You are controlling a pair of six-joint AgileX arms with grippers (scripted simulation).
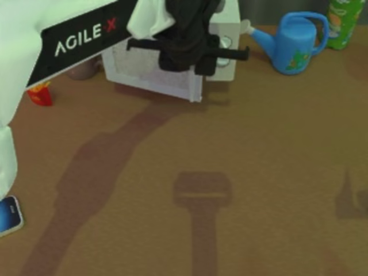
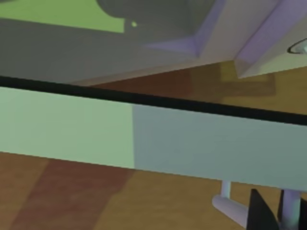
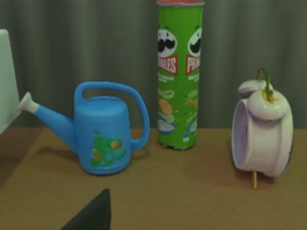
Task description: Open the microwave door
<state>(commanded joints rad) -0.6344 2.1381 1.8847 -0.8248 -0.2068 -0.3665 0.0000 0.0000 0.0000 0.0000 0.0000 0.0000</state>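
Note:
The pale white-green microwave (image 1: 225,26) stands at the back middle of the table, one round knob (image 1: 226,41) showing at its right front. The microwave door (image 1: 152,75), with its speckled mesh window, stands swung out a little from the front; its free edge is nearer than the knob strip. My left arm reaches over from the left, and my left gripper (image 1: 202,62) hangs at that free edge. In the left wrist view the door (image 2: 144,139) is a pale band. Dark fingers (image 2: 261,215) flank the pale door handle (image 2: 230,203), and my left gripper (image 2: 282,213) is shut on it.
A blue watering can (image 1: 293,43) and a green Pringles can (image 1: 345,23) stand right of the microwave, with a white alarm clock (image 3: 261,139) farther right. A red fries carton (image 1: 40,95) and a phone (image 1: 8,215) lie on the left. My right arm is out of the top view.

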